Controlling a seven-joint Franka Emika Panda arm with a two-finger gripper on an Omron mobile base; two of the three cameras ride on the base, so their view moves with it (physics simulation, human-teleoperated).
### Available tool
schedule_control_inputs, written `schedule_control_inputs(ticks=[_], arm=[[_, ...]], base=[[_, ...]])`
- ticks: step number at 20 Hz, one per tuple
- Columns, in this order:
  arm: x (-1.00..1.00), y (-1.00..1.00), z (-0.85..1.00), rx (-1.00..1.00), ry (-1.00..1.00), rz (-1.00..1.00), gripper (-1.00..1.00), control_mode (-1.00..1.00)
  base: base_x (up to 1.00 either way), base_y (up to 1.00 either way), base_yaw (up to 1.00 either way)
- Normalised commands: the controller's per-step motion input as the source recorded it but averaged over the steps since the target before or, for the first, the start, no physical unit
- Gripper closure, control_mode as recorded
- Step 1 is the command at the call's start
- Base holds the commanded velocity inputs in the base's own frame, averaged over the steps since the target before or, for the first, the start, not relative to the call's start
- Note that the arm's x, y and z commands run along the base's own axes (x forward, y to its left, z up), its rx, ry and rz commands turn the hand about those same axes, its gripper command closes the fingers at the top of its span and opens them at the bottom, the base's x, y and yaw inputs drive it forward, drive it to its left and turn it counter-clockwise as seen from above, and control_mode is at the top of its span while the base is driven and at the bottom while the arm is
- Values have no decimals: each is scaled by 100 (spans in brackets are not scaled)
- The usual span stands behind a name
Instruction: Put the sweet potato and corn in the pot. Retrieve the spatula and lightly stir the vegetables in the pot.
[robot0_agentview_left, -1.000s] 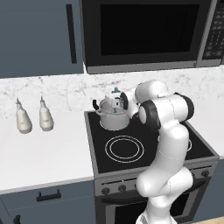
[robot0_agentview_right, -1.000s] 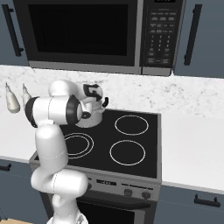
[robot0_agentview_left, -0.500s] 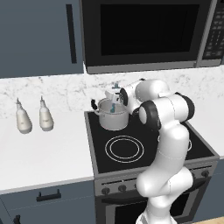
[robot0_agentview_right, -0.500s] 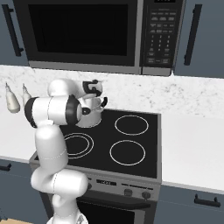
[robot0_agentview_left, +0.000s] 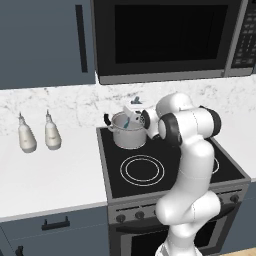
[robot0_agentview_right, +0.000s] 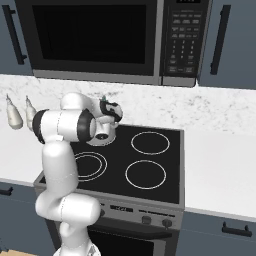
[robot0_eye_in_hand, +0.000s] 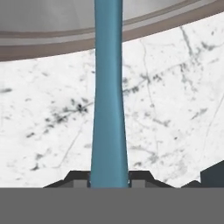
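Steel and shiny, the pot (robot0_agentview_left: 129, 131) stands on the back-left burner of the black stove (robot0_agentview_left: 165, 165), at about 11 o'clock from the ringed front-left burner (robot0_agentview_left: 142, 169) in the left base view. A black side handle shows on its left wall. In the right base view the pot (robot0_agentview_right: 103, 137) is mostly hidden behind the white arm, with part of its lower wall showing below the wrist.

At the pot's rim, on its 12 o'clock side in the left base view, sits the pincer (robot0_agentview_left: 136, 116); in the right base view the pincer (robot0_agentview_right: 106, 106) lies at 12 o'clock from the pot. Its jaws are clamped tight on the light-blue spatula (robot0_agentview_left: 128, 122), which slants down into the pot's mouth. The hand view shows the spatula (robot0_eye_in_hand: 108, 109) as a straight blue shaft rising from between the two dark finger tips (robot0_eye_in_hand: 76, 178) toward 12 o'clock, crossing the pot's curved rim (robot0_eye_in_hand: 175, 24) at the top of that view. Its blade cannot be seen.

Whether the sweet potato and the corn lie inside the pot cannot be told; the interior is too small and shadowed.

Two pale bottles (robot0_agentview_left: 37, 136) stand side by side on the white marbled counter (robot0_agentview_left: 50, 175), at 9 o'clock from the pot and well apart from it. A dark microwave (robot0_agentview_left: 165, 37) hangs above the stove.
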Motion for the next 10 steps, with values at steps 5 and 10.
schedule_control_inputs(ticks=[5,10], arm=[[-3,3,-62,2,0,0,100,-100],[-37,0,-20,-1,14,0,100,-100]], base=[[0,0,0],[0,0,0]])
